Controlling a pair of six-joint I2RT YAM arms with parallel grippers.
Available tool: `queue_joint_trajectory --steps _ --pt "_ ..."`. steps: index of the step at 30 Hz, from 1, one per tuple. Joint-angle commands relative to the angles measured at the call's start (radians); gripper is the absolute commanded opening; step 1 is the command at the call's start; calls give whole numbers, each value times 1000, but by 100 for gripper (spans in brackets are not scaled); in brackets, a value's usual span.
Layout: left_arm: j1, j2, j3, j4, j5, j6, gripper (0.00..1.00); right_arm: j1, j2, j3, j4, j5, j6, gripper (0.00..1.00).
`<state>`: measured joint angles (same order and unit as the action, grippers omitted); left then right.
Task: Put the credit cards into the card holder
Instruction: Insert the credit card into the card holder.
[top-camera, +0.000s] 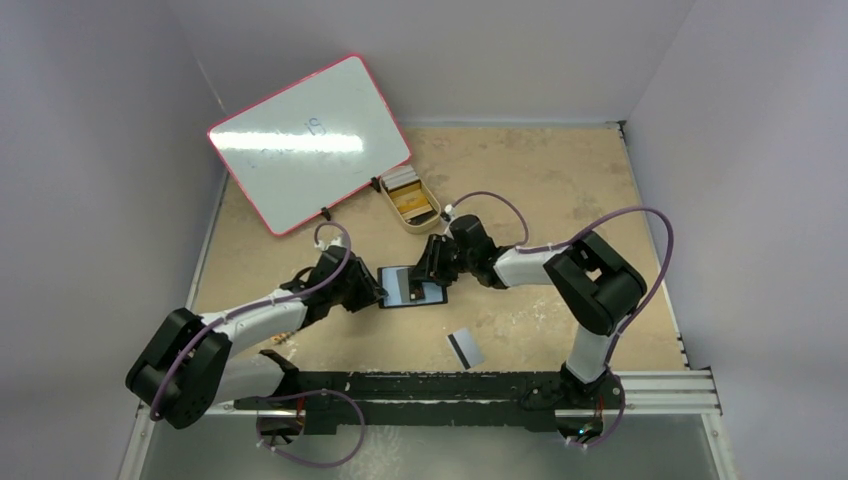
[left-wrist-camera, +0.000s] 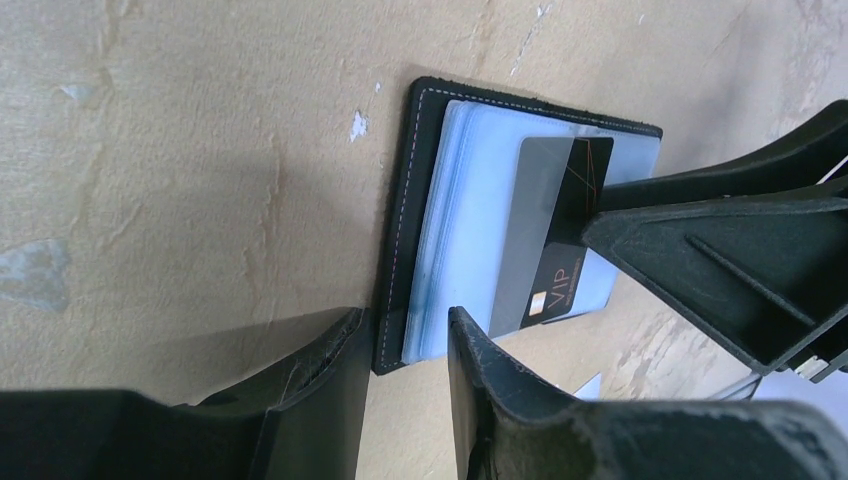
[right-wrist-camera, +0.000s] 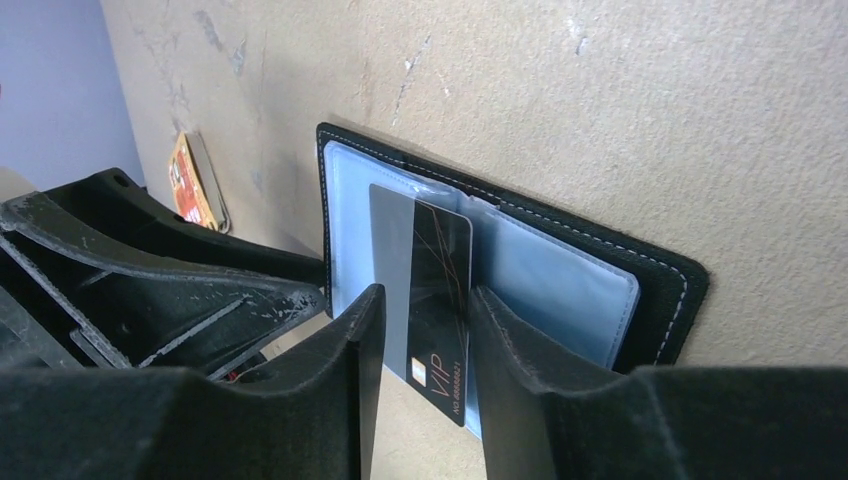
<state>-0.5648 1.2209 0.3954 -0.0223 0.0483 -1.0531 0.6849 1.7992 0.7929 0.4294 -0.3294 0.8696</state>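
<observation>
The black card holder (top-camera: 400, 284) lies open on the table, blue pockets up; it also shows in the left wrist view (left-wrist-camera: 470, 200) and the right wrist view (right-wrist-camera: 560, 270). A black VIP credit card (right-wrist-camera: 440, 280) sits partly under a pocket flap, its end lying within the holder's edge (left-wrist-camera: 545, 230). My right gripper (right-wrist-camera: 425, 295) is open, its fingertips at the card's long edges. My left gripper (left-wrist-camera: 405, 315) is open and straddles the holder's near corner, one finger over the pockets. A grey card with a black stripe (top-camera: 465, 347) lies loose nearer the arm bases.
A tan oval tray (top-camera: 411, 216) behind the holder holds an orange-gold card (top-camera: 410, 200) and a pale one. A pink-framed whiteboard (top-camera: 310, 140) stands at the back left. White walls close in the table on three sides.
</observation>
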Motion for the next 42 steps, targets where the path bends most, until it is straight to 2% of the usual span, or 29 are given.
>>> queue_joint_trajectory --steps 1,6,14,19,24,32,36,42 --pt "-9 -10 -29 -61 29 -16 34 3 -13 23 -113 95 -66 41" --pt "-9 0 -24 -64 41 -14 34 27 -14 23 -105 92 -51 42" --pt "-9 -6 -30 -48 42 -24 34 37 -3 -52 108 -4 112 42" --pt "-10 -3 -34 -28 45 -32 34 59 0 -49 137 -6 159 42" --pt "-10 1 -35 -4 55 -47 34 69 10 -25 89 12 127 43" --pt "-10 -8 -20 -48 34 -45 33 70 -42 28 -156 117 -39 44" --pt "-9 -19 -14 -43 33 -63 33 70 -42 40 -138 123 -61 43" --pt "-10 48 -10 14 51 -63 33 73 5 27 -9 22 -51 39"
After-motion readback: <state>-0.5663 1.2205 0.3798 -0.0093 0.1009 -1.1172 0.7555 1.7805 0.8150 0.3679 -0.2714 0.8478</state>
